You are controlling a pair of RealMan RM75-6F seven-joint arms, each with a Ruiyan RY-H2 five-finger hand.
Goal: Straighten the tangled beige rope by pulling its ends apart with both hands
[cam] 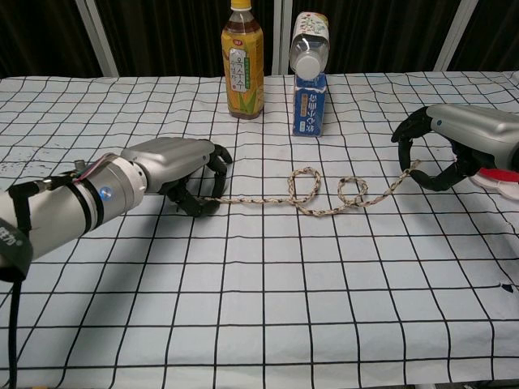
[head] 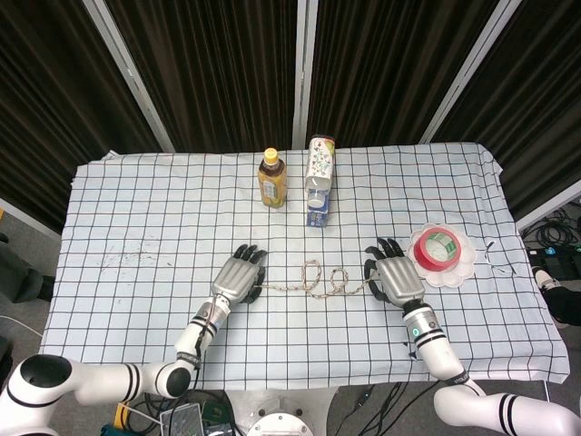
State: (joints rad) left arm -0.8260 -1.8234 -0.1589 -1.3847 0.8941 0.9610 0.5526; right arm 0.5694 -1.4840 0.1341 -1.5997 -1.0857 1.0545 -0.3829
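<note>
A braided beige rope (cam: 324, 198) lies across the checked cloth of the worktop (cam: 259, 308), still twisted into two small loops near its middle. The left hand (cam: 174, 166), smooth silver with black fingers curled down, pinches one end. The right hand (cam: 454, 142) grips the other end, lifted slightly. Behind stand a tea bottle (cam: 243, 61) and a carton (cam: 309, 101).

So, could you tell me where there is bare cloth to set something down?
Free: the near edge below the rope, and the far-left corner beside the tea bottle. Crowded: the middle strip between both robot hands, and the right edge around the tape.
</note>
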